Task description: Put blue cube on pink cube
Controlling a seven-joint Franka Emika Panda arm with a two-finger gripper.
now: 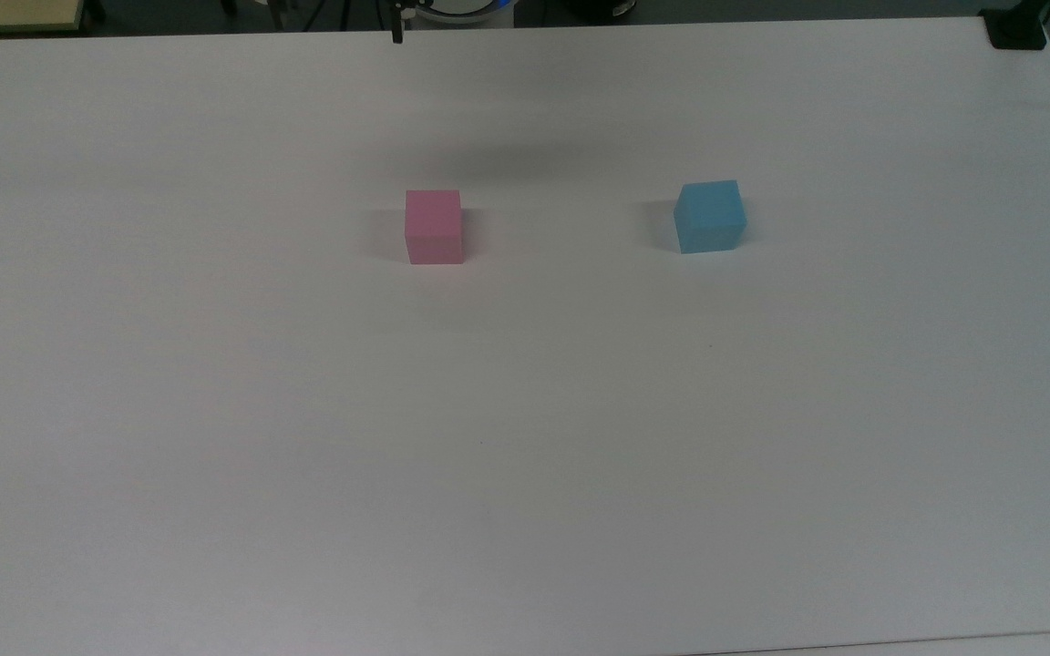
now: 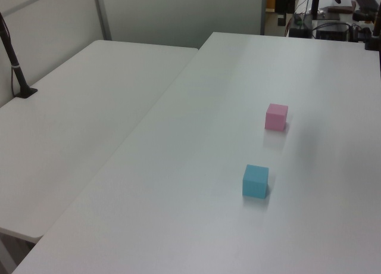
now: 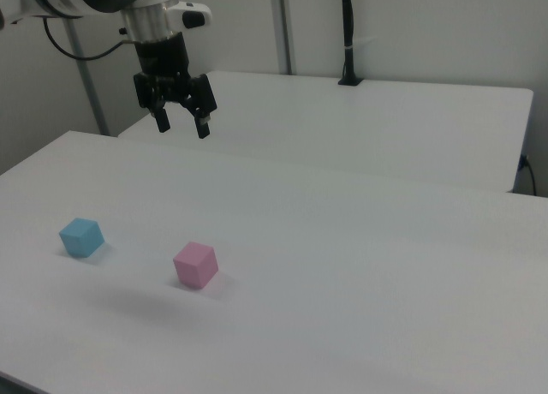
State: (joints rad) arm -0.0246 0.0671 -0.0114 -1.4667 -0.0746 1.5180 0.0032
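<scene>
Fingers [image 3: 181, 127] spread apart, empty, high above table [image 3: 360, 265], arm cut off at frame edge, blue cube [image 3: 81, 236] and pink cube [image 3: 195, 265] apart.

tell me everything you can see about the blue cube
The small sky-blue matte cube has plain, unmarked faces and looks like foam or soft plastic. It sits flat on the white table, turned slightly askew in the top view. It lies apart from the pale pink matte cube, on the top view's right of it. Nothing touches it but the table; the open gripper hangs high above the table, away from it.
</scene>
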